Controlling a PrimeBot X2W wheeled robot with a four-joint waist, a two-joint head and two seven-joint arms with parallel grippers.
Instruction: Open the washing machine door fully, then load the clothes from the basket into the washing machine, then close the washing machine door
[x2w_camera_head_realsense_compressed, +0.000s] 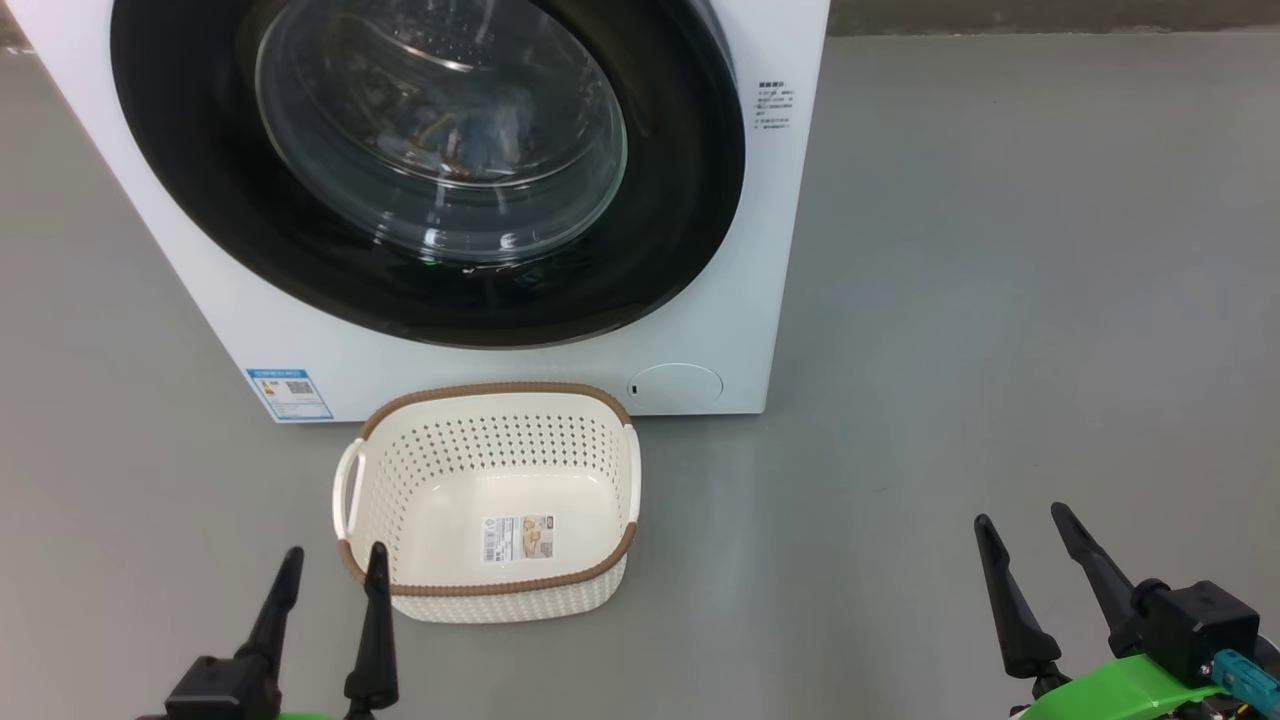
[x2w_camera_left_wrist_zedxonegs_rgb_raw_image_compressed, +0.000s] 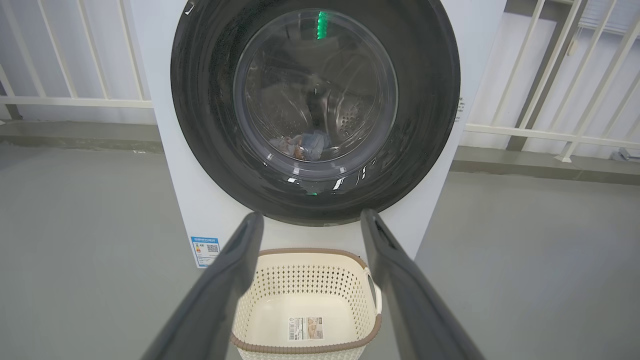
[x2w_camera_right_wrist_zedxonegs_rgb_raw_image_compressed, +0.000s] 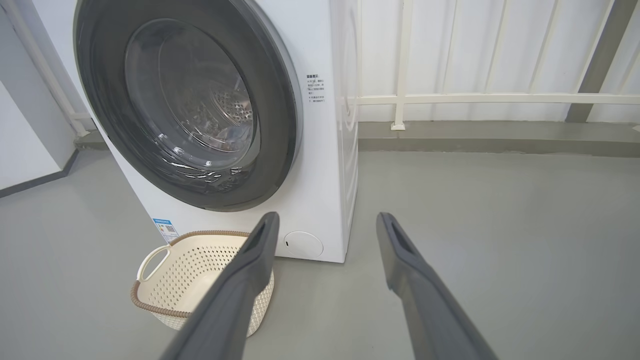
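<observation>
**Inspector:** While the washer (x2w_camera_head_realsense_compressed: 450, 375) stood on the grey floor (x2w_camera_head_realsense_compressed: 1000, 300), how was its door (x2w_camera_head_realsense_compressed: 200, 200)?

**Assistant:** Shut flush against the front.

**Inspector:** The basket (x2w_camera_head_realsense_compressed: 490, 388)?

**Assistant:** On the floor just before the washer, below the door, with its label (x2w_camera_head_realsense_compressed: 517, 538) showing on the bottom.

**Inspector:** The clothes (x2w_camera_head_realsense_compressed: 480, 140)?

**Assistant:** Blue fabric lay low inside the washer, seen through the glass (x2w_camera_head_realsense_compressed: 440, 220).

**Inspector:** The grippers?

**Assistant:** The left gripper (x2w_camera_head_realsense_compressed: 335, 550) hovered at the basket's near-left corner, fingers apart and empty. The right gripper (x2w_camera_head_realsense_compressed: 1021, 514) hung well to the basket's right over the floor, fingers likewise apart and empty.
</observation>
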